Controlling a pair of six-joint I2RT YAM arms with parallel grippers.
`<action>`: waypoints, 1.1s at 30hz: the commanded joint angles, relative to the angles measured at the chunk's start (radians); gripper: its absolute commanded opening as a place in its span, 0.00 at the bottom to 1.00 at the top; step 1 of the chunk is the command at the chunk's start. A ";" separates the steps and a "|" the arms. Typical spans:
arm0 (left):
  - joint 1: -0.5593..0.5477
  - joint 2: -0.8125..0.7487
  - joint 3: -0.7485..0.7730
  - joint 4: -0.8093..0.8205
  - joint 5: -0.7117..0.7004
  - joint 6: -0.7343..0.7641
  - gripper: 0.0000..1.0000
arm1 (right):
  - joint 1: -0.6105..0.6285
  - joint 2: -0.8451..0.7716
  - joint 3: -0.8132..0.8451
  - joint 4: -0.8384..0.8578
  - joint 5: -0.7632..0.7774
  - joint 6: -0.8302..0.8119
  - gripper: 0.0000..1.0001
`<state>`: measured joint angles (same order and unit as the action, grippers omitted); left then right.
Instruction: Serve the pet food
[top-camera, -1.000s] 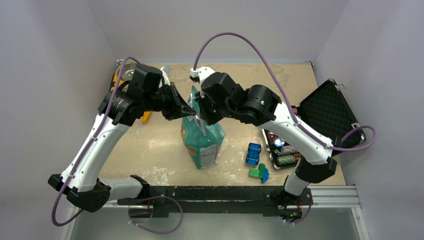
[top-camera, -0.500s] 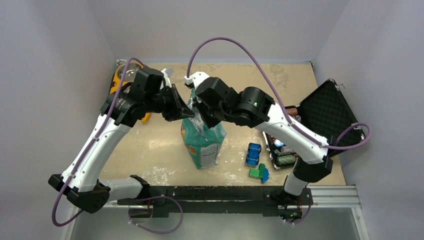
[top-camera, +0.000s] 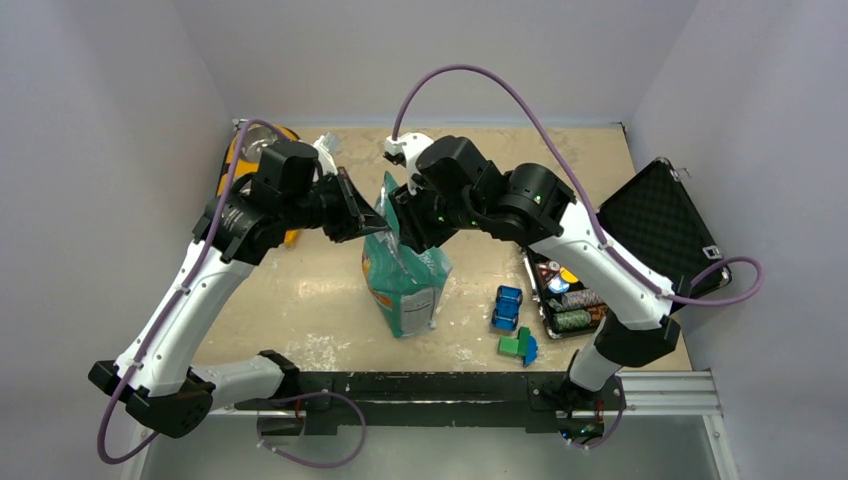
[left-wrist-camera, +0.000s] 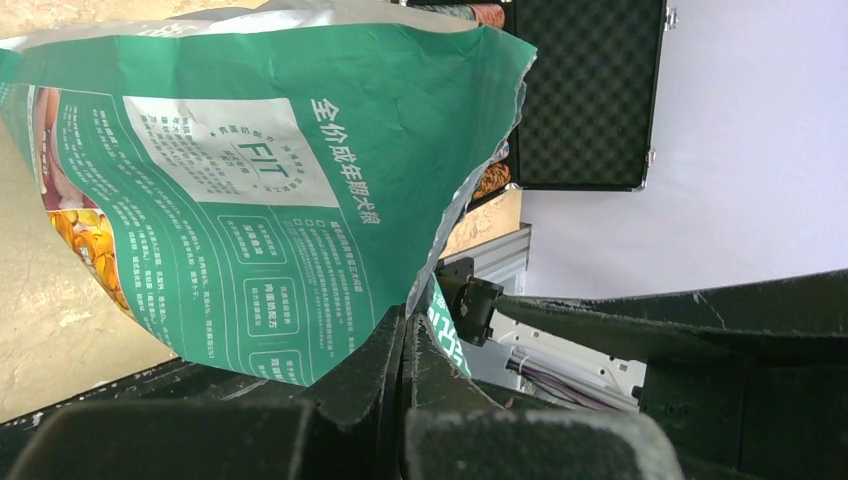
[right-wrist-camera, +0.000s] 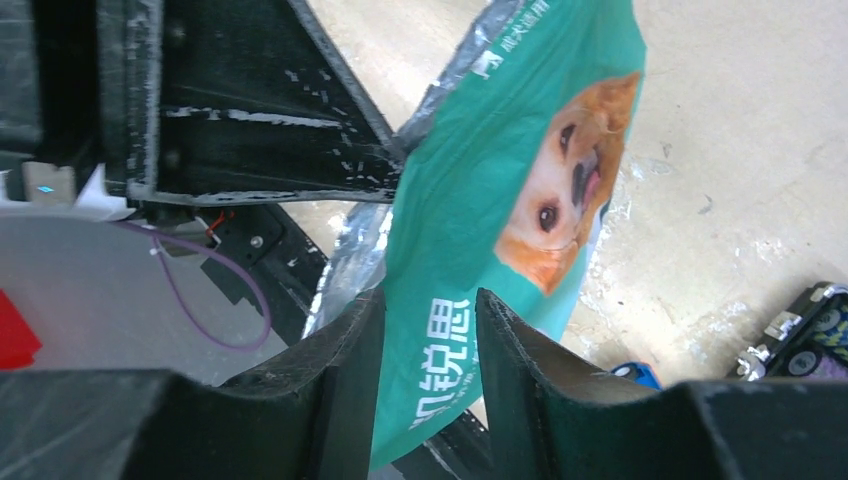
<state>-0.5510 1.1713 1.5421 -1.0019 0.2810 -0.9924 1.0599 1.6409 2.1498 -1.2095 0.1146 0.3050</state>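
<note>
The teal-green pet food bag (top-camera: 402, 275) with the orange dog picture stands upright in the middle of the table. No kibble shows. My left gripper (top-camera: 370, 222) is shut on the left side of the bag's torn top edge; in the left wrist view (left-wrist-camera: 405, 325) the fingers are pressed together on the bag (left-wrist-camera: 250, 180). My right gripper (top-camera: 408, 222) is at the right side of the bag's top. In the right wrist view (right-wrist-camera: 430, 300) its jaws stand apart, with the bag's front panel (right-wrist-camera: 520, 150) between them and gaps on both sides.
An open black case (top-camera: 655, 225) holding poker chips (top-camera: 565, 300) lies at the right. A blue toy (top-camera: 507, 307) and a green block (top-camera: 518, 345) lie right of the bag. A yellow dish with a metal bowl (top-camera: 250, 150) sits at the back left.
The right arm swung left, then back right, and its wrist now sits a little further right at the bag's top. The left gripper keeps its hold. The bag has stayed put.
</note>
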 joint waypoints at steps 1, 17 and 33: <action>0.003 -0.012 -0.012 0.050 0.006 -0.021 0.00 | 0.003 -0.014 0.053 0.048 -0.074 -0.008 0.44; 0.003 -0.002 0.013 0.043 0.012 -0.035 0.00 | 0.003 0.090 0.124 -0.048 0.009 -0.015 0.31; 0.004 0.053 0.151 -0.263 -0.139 0.025 0.00 | -0.002 0.005 0.049 -0.088 0.437 -0.007 0.00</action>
<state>-0.5510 1.2304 1.6287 -1.1133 0.2234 -1.0061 1.0798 1.7264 2.2288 -1.2949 0.3298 0.3145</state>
